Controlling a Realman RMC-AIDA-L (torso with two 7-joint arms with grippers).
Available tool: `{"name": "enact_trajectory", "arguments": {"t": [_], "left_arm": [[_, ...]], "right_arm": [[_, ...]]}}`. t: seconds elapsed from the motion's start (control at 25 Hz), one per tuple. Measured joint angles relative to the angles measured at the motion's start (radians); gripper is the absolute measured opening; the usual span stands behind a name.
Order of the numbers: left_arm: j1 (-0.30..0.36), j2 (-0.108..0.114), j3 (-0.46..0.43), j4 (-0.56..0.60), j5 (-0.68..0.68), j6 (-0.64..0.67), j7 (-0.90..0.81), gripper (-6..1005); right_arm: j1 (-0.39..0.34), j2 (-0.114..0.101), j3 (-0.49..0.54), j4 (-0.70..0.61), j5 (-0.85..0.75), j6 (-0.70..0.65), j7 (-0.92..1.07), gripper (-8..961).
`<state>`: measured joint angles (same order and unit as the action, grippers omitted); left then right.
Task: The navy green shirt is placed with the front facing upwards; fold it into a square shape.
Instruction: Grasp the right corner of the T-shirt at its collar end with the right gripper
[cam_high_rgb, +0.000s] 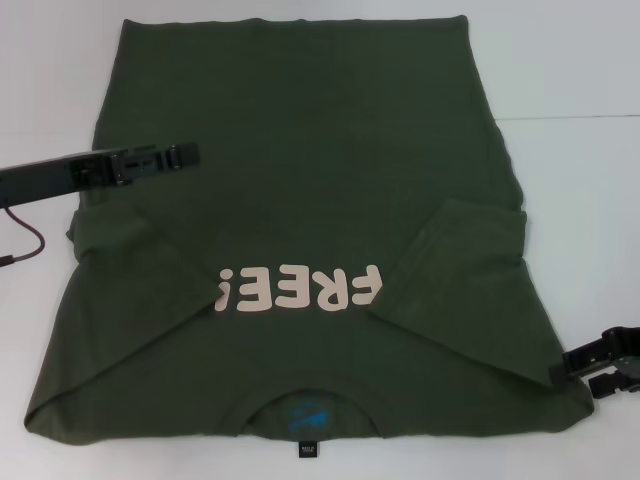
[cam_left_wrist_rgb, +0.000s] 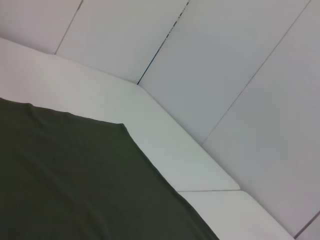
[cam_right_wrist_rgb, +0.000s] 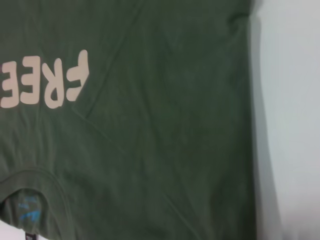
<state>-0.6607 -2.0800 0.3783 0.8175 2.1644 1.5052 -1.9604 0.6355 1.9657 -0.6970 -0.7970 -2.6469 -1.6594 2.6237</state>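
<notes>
From the head camera, the shirt (cam_high_rgb: 300, 200) is lying flat on the white table (cam_high_rgb: 580, 170), collar nearest the robot, both sleeves already folded in over the chest. The pale pink lettering (cam_high_rgb: 298, 290) is reading "FREE!" upside down, partly covered by the folded sleeves. Inside the collar (cam_high_rgb: 310, 412) a blue print is showing, with a small black tag (cam_high_rgb: 306, 451) just below it; its writing is too small to read. The left gripper (cam_high_rgb: 180, 155) is hovering over the shirt's left edge, pointing toward the middle of the cloth; whether its fingers are spread or pressed together cannot be told. The right gripper (cam_high_rgb: 590, 375) is sitting just off the shirt's right edge near the shoulder, its fingers open.

The left wrist camera is showing only plain dark cloth (cam_left_wrist_rgb: 75, 180), one corner of the hem, bare table (cam_left_wrist_rgb: 165, 130) and white wall panels (cam_left_wrist_rgb: 235, 65) beyond.

The right wrist camera is showing the lettering (cam_right_wrist_rgb: 47, 85) closer, only "FREE" visible, plus a folded sleeve edge and the blue collar print (cam_right_wrist_rgb: 27, 209).
</notes>
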Motion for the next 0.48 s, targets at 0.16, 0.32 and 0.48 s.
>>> {"name": "enact_trajectory", "arguments": {"t": [0.16,0.32,0.48], "left_arm": [[0.000,0.000,0.000,0.000,0.000,-0.002,0.000,884],[0.000,0.000,-0.001,0.000,0.000,-0.005,0.000,881],[0.000,0.001,-0.002,0.000,0.000,-0.005,0.000,878]], "right_arm": [[0.001,0.002,0.000,0.015,0.010,0.007,-0.006,737],[0.003,0.003,0.001,0.028,0.016,0.012,-0.010,736],[0.006,0.004,0.001,0.042,0.016,0.017,-0.012,733]]}}
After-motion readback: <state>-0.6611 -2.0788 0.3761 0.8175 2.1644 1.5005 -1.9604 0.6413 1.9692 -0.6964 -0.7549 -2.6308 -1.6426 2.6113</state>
